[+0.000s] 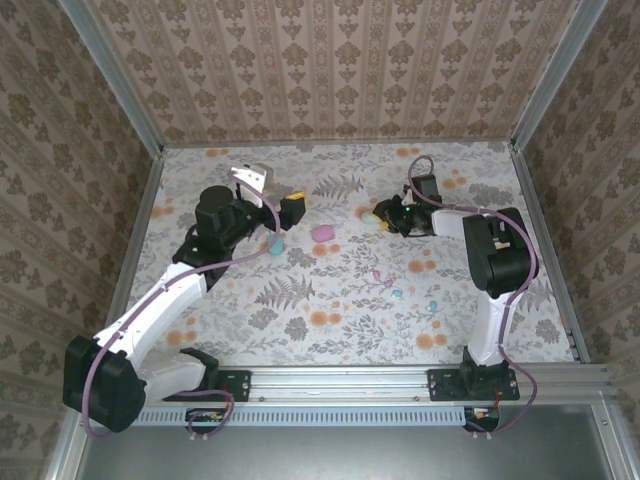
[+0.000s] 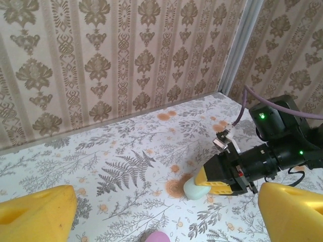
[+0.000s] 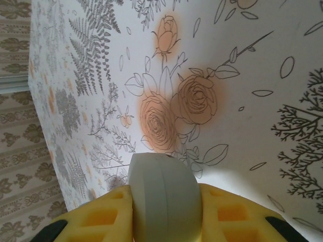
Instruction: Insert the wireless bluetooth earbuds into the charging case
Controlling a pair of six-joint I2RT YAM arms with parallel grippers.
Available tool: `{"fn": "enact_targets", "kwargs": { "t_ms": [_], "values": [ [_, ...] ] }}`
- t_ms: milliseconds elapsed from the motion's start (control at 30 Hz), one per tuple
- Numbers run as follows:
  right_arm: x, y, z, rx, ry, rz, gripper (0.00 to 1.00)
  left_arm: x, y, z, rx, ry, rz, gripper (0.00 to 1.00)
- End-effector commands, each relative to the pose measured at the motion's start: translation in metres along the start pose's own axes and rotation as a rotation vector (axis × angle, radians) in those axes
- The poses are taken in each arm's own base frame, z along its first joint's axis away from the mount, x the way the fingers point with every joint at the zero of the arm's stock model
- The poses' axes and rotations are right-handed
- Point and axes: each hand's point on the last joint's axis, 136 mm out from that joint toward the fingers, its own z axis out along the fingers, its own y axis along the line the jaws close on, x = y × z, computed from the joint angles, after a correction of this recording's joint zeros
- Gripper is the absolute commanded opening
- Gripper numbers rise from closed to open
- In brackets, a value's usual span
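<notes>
floral table (image 1: 350, 340) spans the frame. left gripper (image 1: 292, 210), upper left of centre, has its yellow fingers (image 2: 38, 212) spread wide. right gripper (image 1: 388, 218), upper right, pinches a pale mint egg-shaped case (image 3: 162, 191). the earbuds (image 1: 397, 294) — tiny pink, blue and mint specks — lie scattered right of centre, below that gripper.

left gripper (image 1: 290, 212) far-left, beside blue case (image 1: 275, 243) | pink case (image 1: 322, 233) centre | right gripper (image 1: 383, 218) on mint case (image 1: 371, 216) | earbuds (image 1: 397, 293) near-right
</notes>
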Motion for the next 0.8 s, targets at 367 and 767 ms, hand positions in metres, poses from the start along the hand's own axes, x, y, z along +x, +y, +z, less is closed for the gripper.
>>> {"fn": "enact_targets", "kwargs": {
  "t_ms": [367,767],
  "values": [
    [-0.001,-0.027,-0.002,0.133,0.012,-0.045,0.43,-0.011,0.001,-0.003,0.021,-0.011,-0.052,0.94],
    [-0.008,-0.025,-0.037,0.260,-0.005,-0.174,0.57,-0.012,0.013,-0.006,-0.012,-0.025,-0.065,0.94]
  ]
}}
